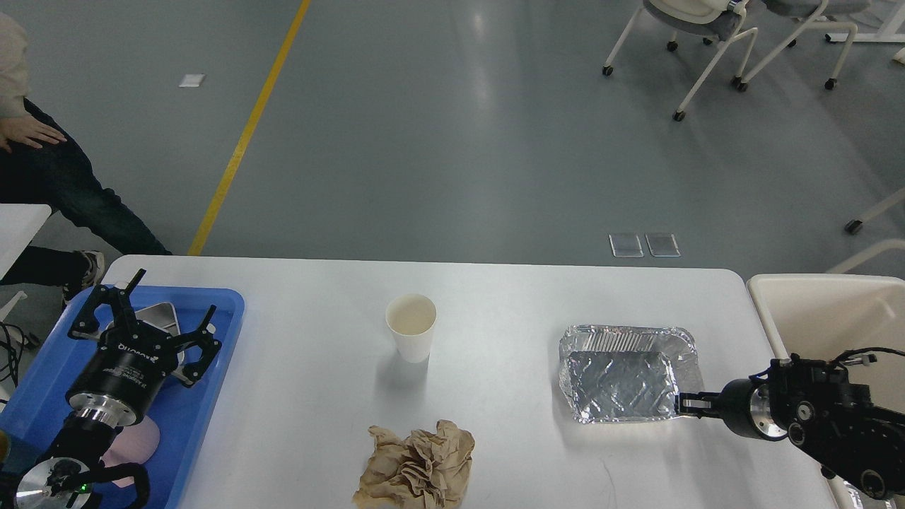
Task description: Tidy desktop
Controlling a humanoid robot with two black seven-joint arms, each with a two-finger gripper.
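The white desktop (509, 297) holds a white paper cup (411, 326) standing upright at the middle, a crumpled brown paper (417, 466) at the front edge, and an empty foil tray (622, 375) lying flat at the right. My right gripper (683, 405) is at the foil tray's near right corner, its thin fingers close together; I cannot tell whether they hold the rim. My left gripper (152, 300) is open and empty above the blue plastic tray (230, 318) at the left edge.
The blue tray holds a metallic item (164, 312) and a pink item (131, 445). A cream bin (827, 311) stands right of the table. A seated person (49, 177) is at far left, and wheeled chairs (707, 42) stand far behind.
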